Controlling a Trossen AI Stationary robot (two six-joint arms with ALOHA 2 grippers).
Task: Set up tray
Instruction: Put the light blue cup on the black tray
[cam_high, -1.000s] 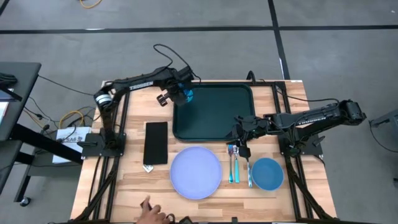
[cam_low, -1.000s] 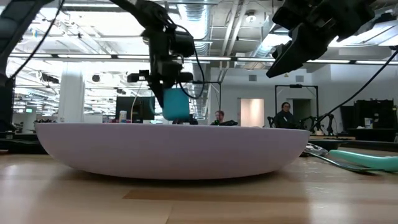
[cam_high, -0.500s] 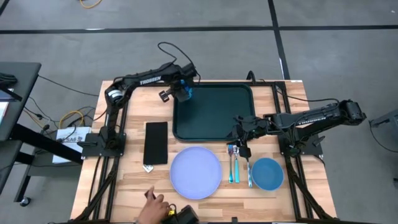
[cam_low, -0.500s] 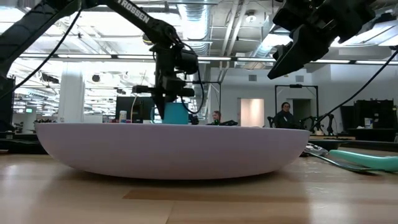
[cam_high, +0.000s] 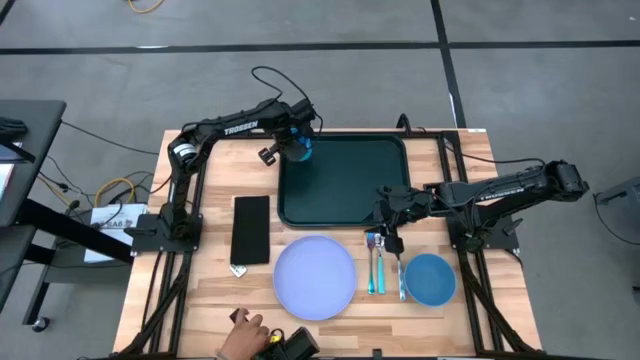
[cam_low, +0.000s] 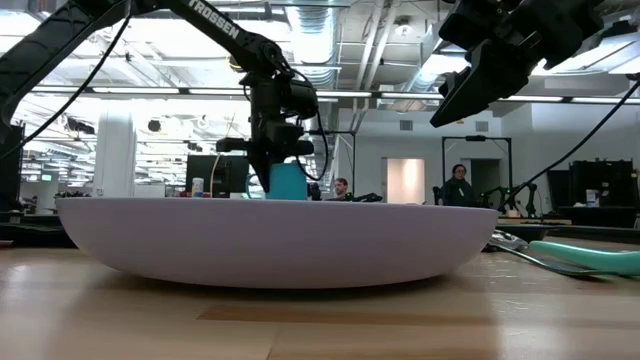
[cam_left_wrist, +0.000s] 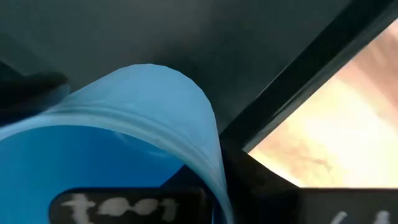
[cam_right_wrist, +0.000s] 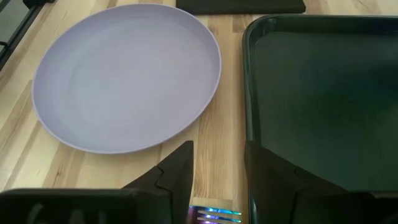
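Tray (cam_high: 345, 182) sits at counter's 12 o'clock. Left hand (cam_high: 296, 147), clamped on blue cup (cam_high: 301, 152), hovers over tray's 10 o'clock corner: lower upright inside rim, then release. Right hand (cam_high: 385, 232), part open, empty, waits above cutlery (cam_high: 377, 265).

Left claw (cam_high: 296, 146) fingertips hidden behind blue cup (cam_high: 300, 151); cup base hidden by lavender plate (cam_low: 280, 235) in low view. Person's hand (cam_high: 244, 338) cut off at frame edge.

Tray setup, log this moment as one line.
left gripper: shut on blue cup, tray far-left corner | right gripper: open, empty, above cutlery
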